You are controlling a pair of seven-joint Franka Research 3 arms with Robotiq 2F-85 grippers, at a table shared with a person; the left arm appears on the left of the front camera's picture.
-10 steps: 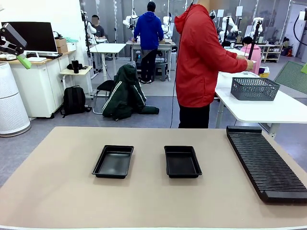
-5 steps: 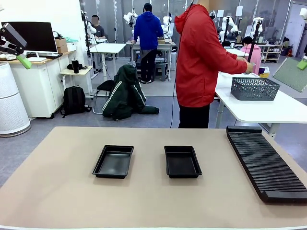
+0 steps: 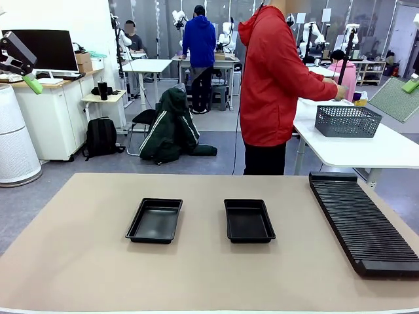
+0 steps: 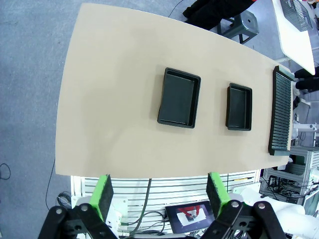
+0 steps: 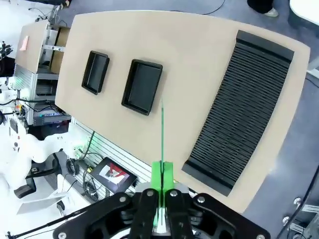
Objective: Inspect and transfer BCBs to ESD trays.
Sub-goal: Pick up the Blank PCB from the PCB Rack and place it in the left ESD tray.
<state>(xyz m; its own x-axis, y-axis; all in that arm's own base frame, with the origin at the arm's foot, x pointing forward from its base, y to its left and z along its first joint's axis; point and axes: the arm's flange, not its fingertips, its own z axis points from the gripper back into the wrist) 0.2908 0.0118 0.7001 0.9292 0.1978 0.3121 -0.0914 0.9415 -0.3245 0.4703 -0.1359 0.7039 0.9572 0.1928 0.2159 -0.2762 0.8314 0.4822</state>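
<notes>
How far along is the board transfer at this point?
Done: nothing in place; the left ESD tray and right ESD tray are empty. In hand: the right gripper, shut on one BCB, holds it high above the table. Left: setting it into a tray. The left gripper is open.
</notes>
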